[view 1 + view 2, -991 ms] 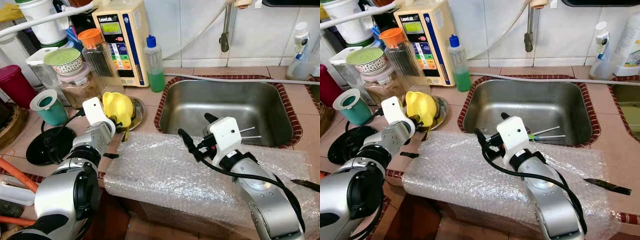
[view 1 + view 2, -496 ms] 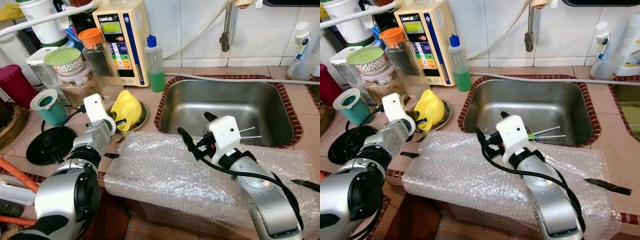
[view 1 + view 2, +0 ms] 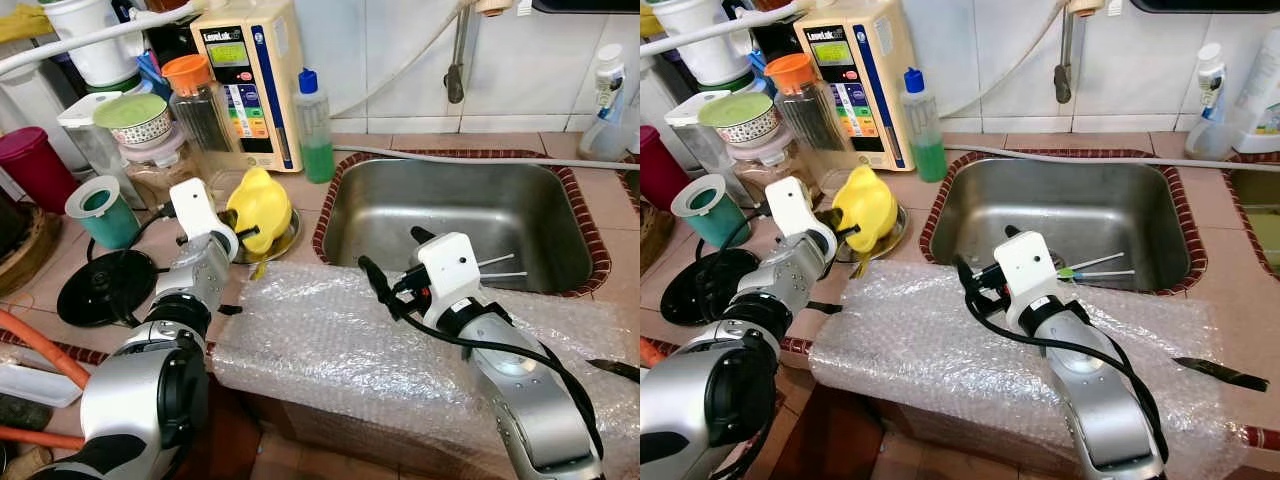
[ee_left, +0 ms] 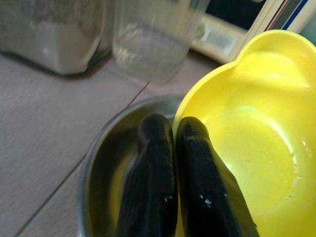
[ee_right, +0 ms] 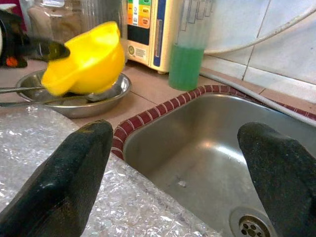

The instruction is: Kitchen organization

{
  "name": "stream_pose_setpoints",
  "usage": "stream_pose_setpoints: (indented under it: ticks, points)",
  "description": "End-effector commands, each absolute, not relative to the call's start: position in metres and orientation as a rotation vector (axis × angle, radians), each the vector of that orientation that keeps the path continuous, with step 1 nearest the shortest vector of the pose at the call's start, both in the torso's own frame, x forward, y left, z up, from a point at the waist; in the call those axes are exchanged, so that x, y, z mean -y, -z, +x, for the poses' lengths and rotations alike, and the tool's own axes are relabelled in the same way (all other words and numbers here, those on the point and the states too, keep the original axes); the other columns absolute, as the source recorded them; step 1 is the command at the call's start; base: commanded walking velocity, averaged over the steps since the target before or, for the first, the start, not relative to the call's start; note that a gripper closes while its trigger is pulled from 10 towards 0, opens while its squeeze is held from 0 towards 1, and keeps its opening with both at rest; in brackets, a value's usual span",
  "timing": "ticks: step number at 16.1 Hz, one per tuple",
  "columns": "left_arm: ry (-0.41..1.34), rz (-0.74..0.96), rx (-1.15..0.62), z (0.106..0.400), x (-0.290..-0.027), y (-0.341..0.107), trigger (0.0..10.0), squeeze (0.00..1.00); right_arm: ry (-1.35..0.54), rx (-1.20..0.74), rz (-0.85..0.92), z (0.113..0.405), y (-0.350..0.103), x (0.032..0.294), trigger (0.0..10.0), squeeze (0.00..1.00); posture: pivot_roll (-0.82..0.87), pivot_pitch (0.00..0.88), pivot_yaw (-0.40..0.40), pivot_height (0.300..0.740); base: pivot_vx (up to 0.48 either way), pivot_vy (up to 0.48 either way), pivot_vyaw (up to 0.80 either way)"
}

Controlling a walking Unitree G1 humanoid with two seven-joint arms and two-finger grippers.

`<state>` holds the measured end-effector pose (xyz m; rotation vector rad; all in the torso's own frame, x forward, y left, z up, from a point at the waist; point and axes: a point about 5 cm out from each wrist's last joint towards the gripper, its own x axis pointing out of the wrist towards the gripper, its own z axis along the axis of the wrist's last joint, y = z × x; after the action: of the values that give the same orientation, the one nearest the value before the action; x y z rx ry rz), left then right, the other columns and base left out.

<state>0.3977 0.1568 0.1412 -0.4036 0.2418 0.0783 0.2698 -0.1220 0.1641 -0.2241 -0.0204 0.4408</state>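
Left gripper (image 4: 173,163) jaws pinched tight on rim of yellow bowl (image 3: 260,205), one finger inside, one outside; bowl tilted on its edge, lifted partly off a shallow steel dish (image 3: 283,235) on the worktop (image 3: 305,195) just left of the sink (image 3: 560,215). A utensil handle lies in the dish, seen in right wrist view. Right gripper (image 3: 392,272) jaws spread wide, holding nothing, hovering over front-left corner of sink above the bubble wrap (image 3: 330,345) that covers the worktop's front edge. Sticks (image 3: 500,266) lie in sink basin beside the right wrist housing. Behind the bowl: green soap bottle (image 3: 315,128), beige water-filter unit (image 3: 250,70), clear jar with orange lid (image 3: 195,100), patterned bowl with green lid (image 3: 135,118) stacked on a glass jar. Teal cup (image 3: 102,210) and black round lid (image 3: 100,288) on worktop left of left arm. Maroon container (image 3: 35,165) far left. Spray bottle (image 3: 608,85) at back right. Dark strip of tape on bubble wrap at far right
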Motion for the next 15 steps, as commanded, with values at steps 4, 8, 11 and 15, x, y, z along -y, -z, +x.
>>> stream_pose_setpoints:
  ticks: [4,8,11,15]
  points:
    - [-0.046,-0.295,-0.018,0.399,-0.158,-0.166,0.0,0.00,-0.346,0.050,-0.167,0.281,-0.170,0.129,10.0,0.00,-0.13,0.000,0.165,0.740,0.000,0.000,0.00]
    - [0.029,-0.160,0.124,0.395,-0.132,-0.182,0.0,0.00,-0.278,0.120,0.023,0.300,-0.187,0.122,10.0,0.00,-0.10,0.000,0.153,0.740,0.000,0.000,0.00]
    - [0.155,-0.088,0.229,0.386,-0.098,-0.194,0.0,0.00,-0.292,0.143,0.124,0.307,-0.197,0.111,10.0,0.00,-0.09,0.000,0.141,0.740,0.000,0.000,0.00]
    - [0.290,-0.044,0.298,0.372,-0.064,-0.201,0.0,0.00,-0.318,0.156,0.168,0.312,-0.203,0.103,10.0,0.00,-0.10,0.000,0.135,0.740,0.000,0.000,0.00]
